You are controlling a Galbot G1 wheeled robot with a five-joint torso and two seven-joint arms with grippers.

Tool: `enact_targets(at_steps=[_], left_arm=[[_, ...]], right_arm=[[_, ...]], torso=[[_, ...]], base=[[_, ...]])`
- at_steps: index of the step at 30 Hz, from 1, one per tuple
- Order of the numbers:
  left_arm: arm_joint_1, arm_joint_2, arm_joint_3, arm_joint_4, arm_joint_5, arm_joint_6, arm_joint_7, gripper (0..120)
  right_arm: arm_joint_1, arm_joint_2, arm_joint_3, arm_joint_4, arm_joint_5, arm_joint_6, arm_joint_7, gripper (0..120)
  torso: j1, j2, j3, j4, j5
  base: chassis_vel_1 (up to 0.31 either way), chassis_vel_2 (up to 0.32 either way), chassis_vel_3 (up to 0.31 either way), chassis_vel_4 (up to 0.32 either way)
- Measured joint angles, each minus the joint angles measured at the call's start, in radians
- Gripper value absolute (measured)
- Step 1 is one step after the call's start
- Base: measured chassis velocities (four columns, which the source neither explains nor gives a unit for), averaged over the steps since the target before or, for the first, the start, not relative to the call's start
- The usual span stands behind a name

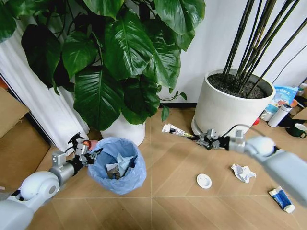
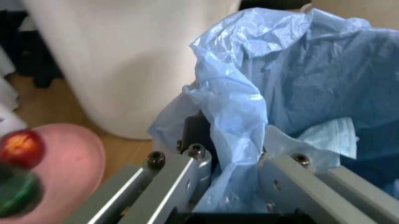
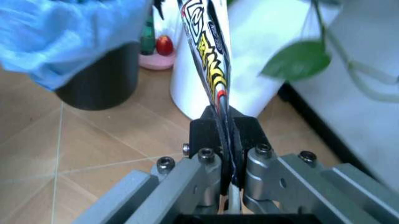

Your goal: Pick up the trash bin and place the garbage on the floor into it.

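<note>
**Q:** Why do you see the floor [image 1: 177,167], the largest surface, carrying so little of the work?

**A:** Only your right arm holds its load in the air. What rests on the planks is the bin and the loose litter: a white round lid [image 1: 204,180], a crumpled paper wad [image 1: 242,172] and a blue-white packet [image 1: 281,199], all well apart from the bin.

**Q:** Why is the trash bin [image 1: 117,165] held as it is?

**A:** Your left gripper [image 1: 88,155] is pinched onto its rim. In the left wrist view one finger sits outside the black wall and the other inside, with the blue bag [image 2: 249,116] bunched between them. That grip appears meant to keep the mouth upward and open, so you can carry the bin to the litter. Paper already lies inside.

**Q:** Where does the wrapper [image 1: 175,130] lie relative to the pincer?

**A:** Your right gripper [image 1: 204,140] is pressed together on one end of it. In the right wrist view the pads [image 3: 206,135] clamp the printed wrapper [image 3: 209,60] edge-on, and the rest juts forward beyond the fingertips.

**Q:** How does it stand to the bin?

**A:** Beside the bin and apart from it, near the white plant pot [image 1: 225,103], not yet over the opening
</note>
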State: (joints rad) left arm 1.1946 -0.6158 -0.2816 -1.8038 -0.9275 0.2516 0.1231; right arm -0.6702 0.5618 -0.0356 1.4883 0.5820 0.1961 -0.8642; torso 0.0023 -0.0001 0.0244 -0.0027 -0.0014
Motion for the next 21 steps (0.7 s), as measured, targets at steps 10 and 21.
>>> enact_targets(at_steps=[10,21], left_arm=[[-0.063,-0.019,0.094,0.019,0.003,0.001,-0.002,0],[-0.151,-0.025,0.185,0.034,-0.010,0.007,-0.009,0]], right_arm=[[-0.011,-0.134,0.060,0.210,0.031,-0.010,-0.027,0],[0.146,-0.125,-0.119,0.211,-0.001,0.010,-0.098,0]], torso=[[0.000,0.000,0.000,0.0004,-0.0001],[0.000,0.000,0.000,-0.0001,-0.0008]], base=[[0.000,0.000,0.000,0.000],[0.000,0.000,0.000,0.000]])
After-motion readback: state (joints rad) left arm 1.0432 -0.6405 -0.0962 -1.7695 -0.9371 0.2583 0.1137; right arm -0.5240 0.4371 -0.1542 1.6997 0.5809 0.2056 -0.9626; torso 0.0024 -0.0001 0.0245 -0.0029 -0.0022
